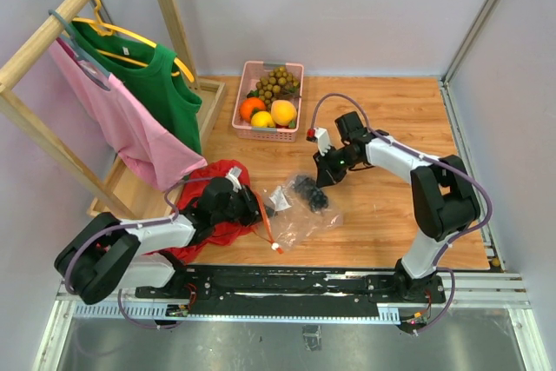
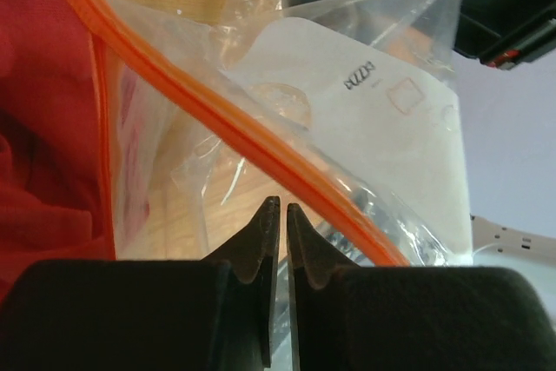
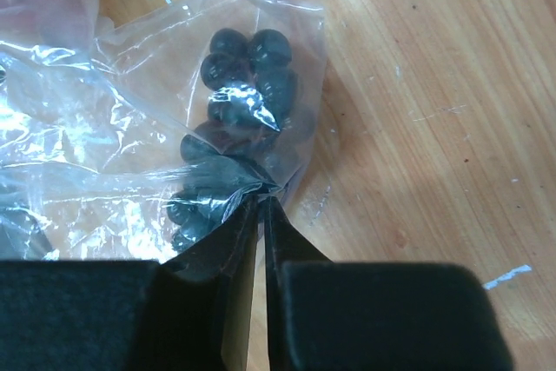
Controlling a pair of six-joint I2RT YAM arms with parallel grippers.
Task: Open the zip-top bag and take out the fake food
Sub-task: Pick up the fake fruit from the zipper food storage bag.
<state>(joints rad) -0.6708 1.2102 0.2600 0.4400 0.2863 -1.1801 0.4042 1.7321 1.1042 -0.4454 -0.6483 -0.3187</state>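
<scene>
Cloth (image 1: 228, 168) lay bunched just left of the bag (image 1: 300, 219), touching its left edge. Left gripper (image 2: 278, 208) sat at the bag's left end, just under the strip (image 2: 226, 128). Its jaws were closed to a thin slit, apparently pinching film, though the film in the slit is hard to confirm. The bag was crumpled, its mouth gaping, strip side raised off the table toward the cloth. Basket (image 1: 271, 135) stood well behind the bag, already holding fruit (image 1: 269, 110): a tan bunch, an orange, a lemon and a yellow-orange one. One dark purple bunch (image 3: 248, 76) was left inside the bag's right end. Right gripper (image 3: 262, 200) was at that right end, jaws shut on a puckered tip of film just beside the bunch, not on the bunch itself.

Handling, judged:
- The bag looked thin, limp and slick, so it would likely stretch and slide rather than lift cleanly.
- The stiffer strip lip looked the best hold for keeping the mouth open.
- The bunch looked light, hard and lumpy, and would roll inside the film.
- Best to take the bunch directly through the mouth, or tip it out from the closed end.
</scene>
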